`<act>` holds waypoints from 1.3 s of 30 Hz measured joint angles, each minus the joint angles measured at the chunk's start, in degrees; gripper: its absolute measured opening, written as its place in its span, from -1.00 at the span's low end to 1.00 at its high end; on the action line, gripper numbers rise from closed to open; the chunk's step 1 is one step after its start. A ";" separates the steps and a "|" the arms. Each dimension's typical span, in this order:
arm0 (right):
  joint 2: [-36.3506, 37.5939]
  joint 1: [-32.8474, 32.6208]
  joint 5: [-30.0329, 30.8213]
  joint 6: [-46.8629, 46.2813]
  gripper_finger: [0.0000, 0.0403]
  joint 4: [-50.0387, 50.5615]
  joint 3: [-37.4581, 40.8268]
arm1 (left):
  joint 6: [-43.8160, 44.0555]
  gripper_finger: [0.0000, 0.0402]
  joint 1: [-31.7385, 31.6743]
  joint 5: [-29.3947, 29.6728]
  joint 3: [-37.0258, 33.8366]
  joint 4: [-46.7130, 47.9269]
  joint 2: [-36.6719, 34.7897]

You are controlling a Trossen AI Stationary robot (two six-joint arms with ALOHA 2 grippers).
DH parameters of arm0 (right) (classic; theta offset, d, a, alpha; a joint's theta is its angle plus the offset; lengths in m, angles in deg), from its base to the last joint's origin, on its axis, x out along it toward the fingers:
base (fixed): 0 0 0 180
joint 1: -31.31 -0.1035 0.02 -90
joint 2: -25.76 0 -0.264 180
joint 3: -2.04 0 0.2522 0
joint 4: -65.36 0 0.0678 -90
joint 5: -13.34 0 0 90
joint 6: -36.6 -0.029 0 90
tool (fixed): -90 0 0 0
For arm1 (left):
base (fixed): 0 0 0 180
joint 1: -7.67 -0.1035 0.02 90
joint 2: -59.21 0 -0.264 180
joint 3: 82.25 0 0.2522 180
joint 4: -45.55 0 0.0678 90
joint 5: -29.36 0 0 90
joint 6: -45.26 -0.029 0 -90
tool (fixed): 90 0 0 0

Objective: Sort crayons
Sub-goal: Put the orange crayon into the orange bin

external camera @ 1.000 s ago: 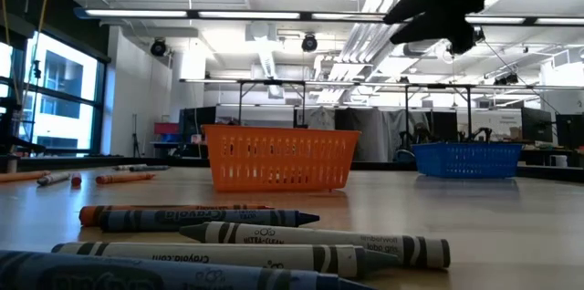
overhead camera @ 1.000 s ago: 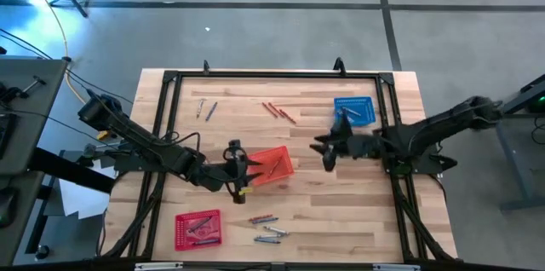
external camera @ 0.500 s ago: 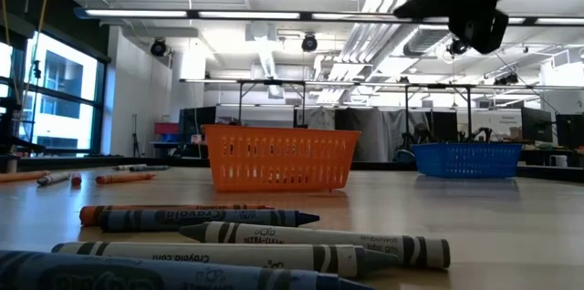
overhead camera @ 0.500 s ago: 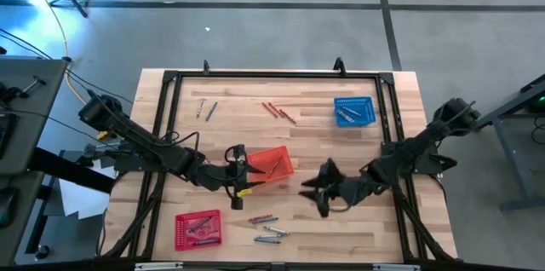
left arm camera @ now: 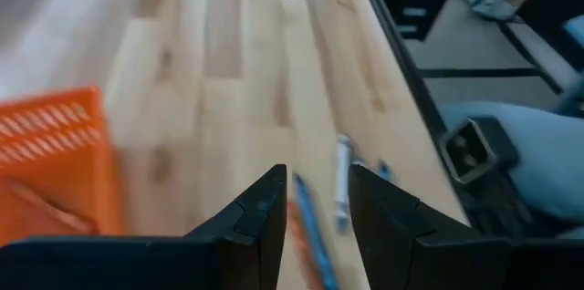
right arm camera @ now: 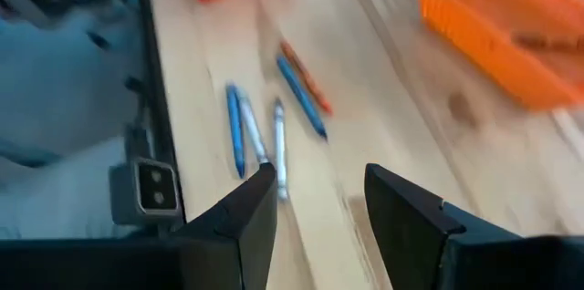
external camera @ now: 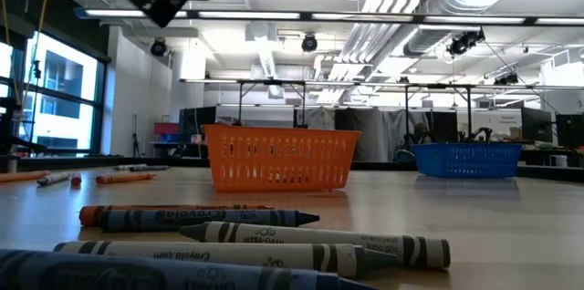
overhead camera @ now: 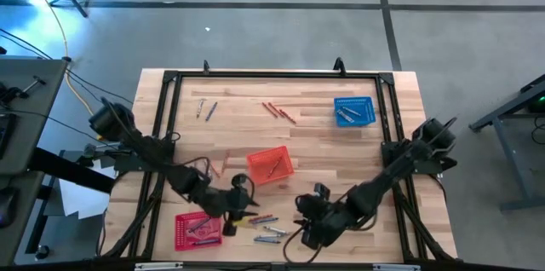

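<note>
Several loose crayons (overhead camera: 266,227), orange, blue and grey, lie flat near the table's near edge; they fill the foreground of the low view (external camera: 265,235). My left gripper (overhead camera: 239,209) hovers open and empty just left of them; its wrist view shows crayons (left arm camera: 341,183) beyond the fingers. My right gripper (overhead camera: 306,225) hovers open and empty just right of them, with the crayons (right arm camera: 274,135) ahead of its fingers. More crayons lie at the far side (overhead camera: 279,112) and far left (overhead camera: 205,109).
An orange mesh basket (overhead camera: 270,164) stands mid-table with a crayon in it. A red basket (overhead camera: 197,229) with crayons stands at the near left, and a blue basket (overhead camera: 353,111) with crayons at the far right. A black frame (overhead camera: 387,135) runs around the table.
My right gripper has swung from between the orange and blue baskets toward the table's near edge and left, ending beside the loose crayons. My left gripper has gone from the orange basket toward the near edge, to the crayons' left side. The crayons and baskets have stayed put.
</note>
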 joint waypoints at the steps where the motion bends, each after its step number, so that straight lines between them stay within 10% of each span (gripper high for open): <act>1: -1.15 -0.02 -0.95 -1.41 -0.20 2.13 -1.50 | 0.87 -0.47 0.68 0.02 0.00 0.04 0.30; 19: -9.12 2.13 -7.51 5.23 -0.20 11.14 -6.42 | 12.67 -0.47 2.82 0.58 -0.04 12.74 5.63; 39: -9.09 1.97 -10.95 7.51 -0.20 15.59 -6.42 | 5.67 -0.47 -2.12 -9.77 0.02 4.38 9.55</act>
